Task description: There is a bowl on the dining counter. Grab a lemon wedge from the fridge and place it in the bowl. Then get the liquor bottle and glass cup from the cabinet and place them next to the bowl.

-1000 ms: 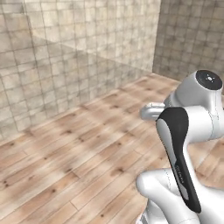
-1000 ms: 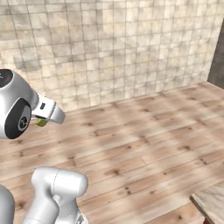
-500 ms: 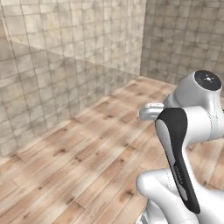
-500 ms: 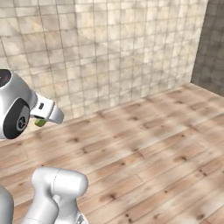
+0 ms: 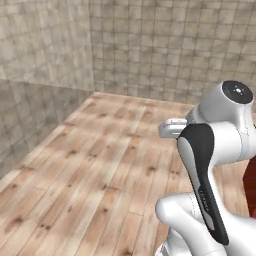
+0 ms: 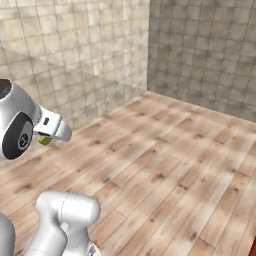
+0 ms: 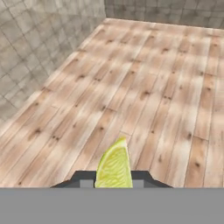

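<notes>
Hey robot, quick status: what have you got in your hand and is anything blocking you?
Gripper shut on the small yellow-green lemon wedge. Bare wooden plank floor ahead, grey tiled walls beyond. Nothing in the way.

The floor (image 5: 100, 165) looks like pale wood planks with visible grain and knots, kind of a soft satin sheen. The walls (image 6: 75, 55) rising from that floor are matt beige-grey stone-look tiles, mottled and rough-ish. The lemon wedge (image 7: 114, 168) above the floor has smooth yellow-green rind and slightly glossy, finely veined flesh.
</notes>
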Robot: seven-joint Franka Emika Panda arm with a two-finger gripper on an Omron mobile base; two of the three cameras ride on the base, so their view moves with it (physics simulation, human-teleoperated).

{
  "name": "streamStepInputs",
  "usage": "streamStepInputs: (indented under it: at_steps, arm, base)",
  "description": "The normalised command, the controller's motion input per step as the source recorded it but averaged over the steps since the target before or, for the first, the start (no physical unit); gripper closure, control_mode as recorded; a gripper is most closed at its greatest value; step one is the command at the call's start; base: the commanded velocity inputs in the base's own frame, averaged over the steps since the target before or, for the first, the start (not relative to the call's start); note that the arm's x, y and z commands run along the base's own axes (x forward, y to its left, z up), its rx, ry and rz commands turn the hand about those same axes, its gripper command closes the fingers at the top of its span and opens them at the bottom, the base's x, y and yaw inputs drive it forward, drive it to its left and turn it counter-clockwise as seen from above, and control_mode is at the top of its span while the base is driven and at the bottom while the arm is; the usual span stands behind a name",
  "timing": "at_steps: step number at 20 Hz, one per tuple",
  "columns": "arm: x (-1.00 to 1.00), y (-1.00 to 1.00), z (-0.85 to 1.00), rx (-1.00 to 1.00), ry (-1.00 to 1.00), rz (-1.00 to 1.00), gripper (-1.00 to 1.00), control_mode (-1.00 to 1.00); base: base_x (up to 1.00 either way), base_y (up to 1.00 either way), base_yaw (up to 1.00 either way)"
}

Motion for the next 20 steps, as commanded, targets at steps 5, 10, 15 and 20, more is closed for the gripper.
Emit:
streamStepInputs:
  at_steps: [5,10,15,20]
  arm:
    - [0.0,0.0,0.0,0.0,0.0,0.0,1.0,1.0]
    - [0.0,0.0,0.0,0.0,0.0,0.0,1.0,1.0]
    - [0.0,0.0,0.0,0.0,0.0,0.0,1.0,1.0]
    - [0.0,0.0,0.0,0.0,0.0,0.0,1.0,1.0]
  base:
    - [0.91,0.05,-0.55]
    - [1.0,0.16,-0.49]
    - [1.0,0.34,-0.39]
    - [1.0,0.47,-0.33]
